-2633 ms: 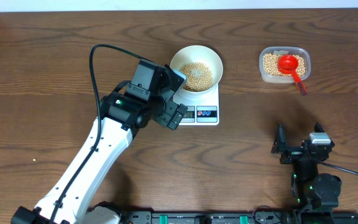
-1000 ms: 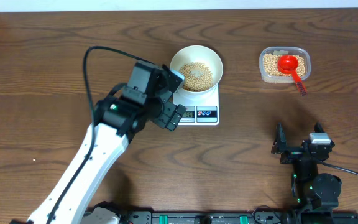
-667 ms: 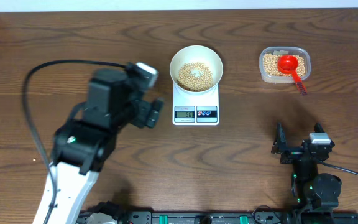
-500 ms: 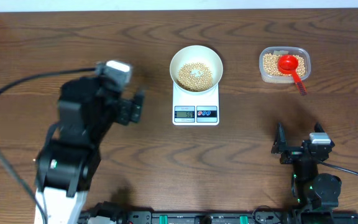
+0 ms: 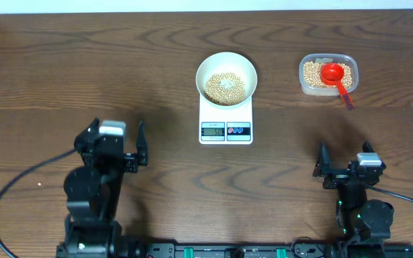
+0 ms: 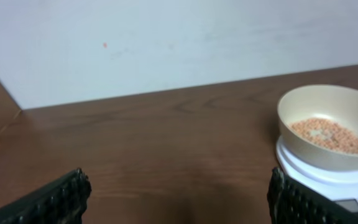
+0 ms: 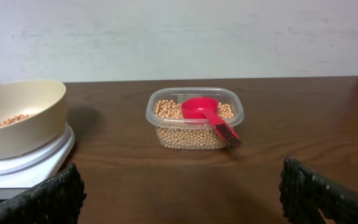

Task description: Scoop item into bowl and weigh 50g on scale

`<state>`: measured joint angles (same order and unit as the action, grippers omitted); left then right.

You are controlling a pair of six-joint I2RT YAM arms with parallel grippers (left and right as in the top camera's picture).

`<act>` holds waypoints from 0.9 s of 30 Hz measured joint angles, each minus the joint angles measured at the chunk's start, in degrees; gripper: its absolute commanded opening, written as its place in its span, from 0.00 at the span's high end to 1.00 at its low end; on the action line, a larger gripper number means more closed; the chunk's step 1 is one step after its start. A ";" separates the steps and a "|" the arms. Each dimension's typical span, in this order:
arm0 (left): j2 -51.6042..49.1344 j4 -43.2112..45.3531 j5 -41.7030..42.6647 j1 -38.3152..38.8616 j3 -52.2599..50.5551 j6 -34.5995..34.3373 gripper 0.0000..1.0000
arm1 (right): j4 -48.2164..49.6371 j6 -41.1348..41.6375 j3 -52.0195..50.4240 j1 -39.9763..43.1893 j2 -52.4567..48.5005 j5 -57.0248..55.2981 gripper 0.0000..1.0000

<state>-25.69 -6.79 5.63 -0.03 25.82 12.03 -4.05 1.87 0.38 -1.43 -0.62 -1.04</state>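
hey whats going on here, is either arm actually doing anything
Nothing is being handled at this moment. The left pincer and right pincer both sit open and empty near the front of the table, apart from everything. The cream bowl, partly filled with beans, stands on the scale. A red scoop rests in the clear tub of beans to the right. The scale's display is too small to read.

Robot test bench: wooden table point(image 5: 63, 64), bare wall point(image 7: 179, 37)

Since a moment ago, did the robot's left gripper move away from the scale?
Yes. The left gripper has pulled back from beside the scale, down and to the left in the overhead view.
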 measured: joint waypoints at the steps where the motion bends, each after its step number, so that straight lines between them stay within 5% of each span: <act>1: 1.25 1.07 0.00 -0.44 -1.60 0.00 0.07 | 0.04 0.00 0.00 0.00 0.00 -0.02 0.01; 7: 10.45 7.04 0.00 -4.11 -11.87 -0.02 0.07 | 0.04 0.00 0.00 0.00 0.00 -0.02 0.01; 27: 24.90 5.95 -1.92 -6.73 -25.14 -0.04 0.07 | 0.02 0.00 0.00 0.00 0.00 0.00 0.01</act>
<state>-0.80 -0.84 3.70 -6.76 0.69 11.99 -4.03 1.87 0.38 -1.43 -0.62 -1.04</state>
